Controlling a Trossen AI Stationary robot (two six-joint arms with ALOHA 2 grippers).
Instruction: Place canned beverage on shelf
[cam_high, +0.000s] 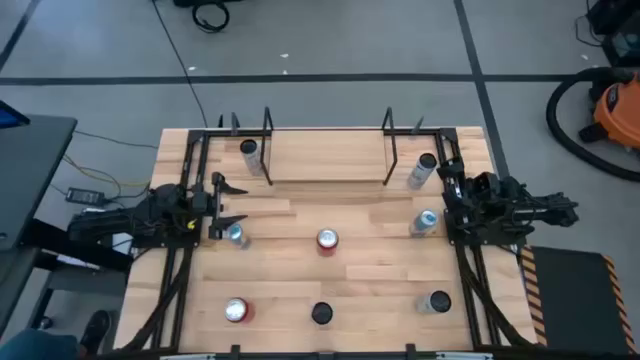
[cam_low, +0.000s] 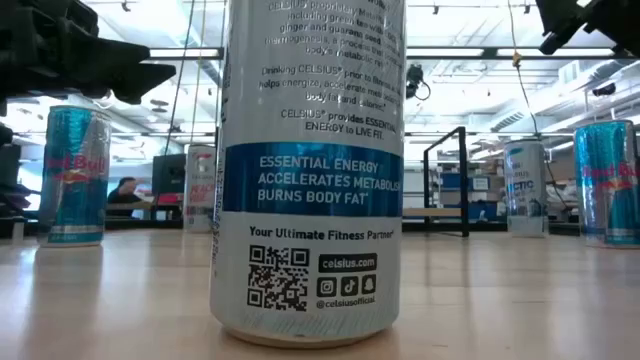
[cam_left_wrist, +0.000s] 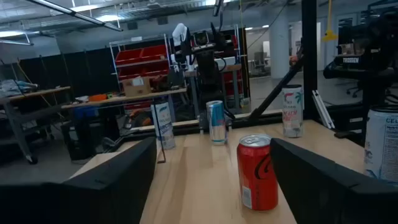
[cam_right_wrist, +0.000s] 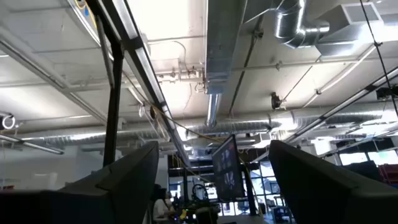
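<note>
The shelf (cam_high: 330, 155), a light-wood platform with black upright rods, stands at the table's far middle. Several cans stand upright on the table. A red can (cam_high: 327, 240) stands at the centre and shows ahead in the left wrist view (cam_left_wrist: 258, 171). A blue-silver can (cam_high: 236, 234) stands just on the near side of my left gripper (cam_high: 236, 203), which is open, level, and points toward the table's right. My right gripper (cam_high: 447, 192) is open and empty at the right edge. It is tipped up toward the ceiling, beside another blue can (cam_high: 425, 222).
Tall cans stand at either end of the shelf (cam_high: 249, 150) (cam_high: 424, 168). A red can (cam_high: 236, 310), a black-topped Celsius can (cam_high: 321, 313) and a silver can (cam_high: 437, 301) stand along the near edge. There is bare wood between the red centre can and the shelf.
</note>
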